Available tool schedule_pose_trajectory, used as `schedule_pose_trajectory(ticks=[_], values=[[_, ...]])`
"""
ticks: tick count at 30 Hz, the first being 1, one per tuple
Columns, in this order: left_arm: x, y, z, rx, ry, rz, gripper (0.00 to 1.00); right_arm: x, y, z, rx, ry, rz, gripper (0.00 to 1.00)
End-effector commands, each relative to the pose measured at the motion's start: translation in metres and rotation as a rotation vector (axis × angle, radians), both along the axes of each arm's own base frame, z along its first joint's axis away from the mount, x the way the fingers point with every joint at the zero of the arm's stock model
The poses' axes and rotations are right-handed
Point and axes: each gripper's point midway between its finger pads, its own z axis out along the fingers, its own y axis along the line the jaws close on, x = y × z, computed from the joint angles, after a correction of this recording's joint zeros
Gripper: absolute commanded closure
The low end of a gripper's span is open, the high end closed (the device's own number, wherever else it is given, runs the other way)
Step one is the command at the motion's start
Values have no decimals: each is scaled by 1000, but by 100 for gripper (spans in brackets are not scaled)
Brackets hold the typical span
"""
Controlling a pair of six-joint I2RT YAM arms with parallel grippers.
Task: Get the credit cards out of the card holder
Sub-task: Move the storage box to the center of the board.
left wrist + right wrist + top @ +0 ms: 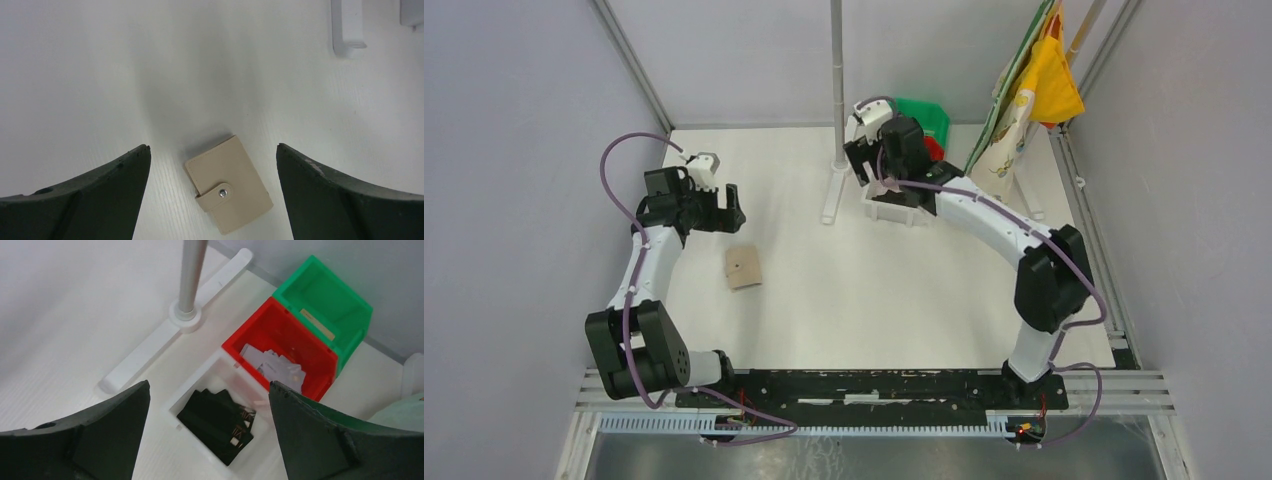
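Observation:
The card holder [744, 268] is a flat beige wallet lying on the table, closed by a strap with a metal snap; in the left wrist view [228, 183] it lies between my open fingers, below them. My left gripper [724, 210] hovers open just behind and left of it. My right gripper [869, 165] is open and empty above the bins at the back. Several black cards [217, 422] lie in the white bin [192, 387]. Silver-grey cards [274, 366] lie in the red bin [320, 352]. A gold card [317, 325] lies in the green bin [350, 302].
A grey pole [836, 70] stands on a white cross base [832, 205] left of the bins. A yellow and patterned cloth [1029, 90] hangs at the back right. Grey walls close in both sides.

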Motion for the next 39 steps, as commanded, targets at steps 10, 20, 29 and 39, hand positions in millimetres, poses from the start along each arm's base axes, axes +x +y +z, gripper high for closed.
schedule_pose_trajectory(ticks=[10, 20, 29, 39], values=[[1, -2, 1, 34, 19, -104, 0, 88, -36, -67, -171, 149, 19, 4], [-1, -10, -8, -7, 66, -141, 0, 102, -61, -108, -189, 202, 17, 7], [-14, -7, -20, 47, 109, -201, 0, 98, -79, -138, -190, 264, -7, 10], [-39, 2, -22, 166, 152, -283, 0, 72, -78, -140, -134, 280, 22, 43]])
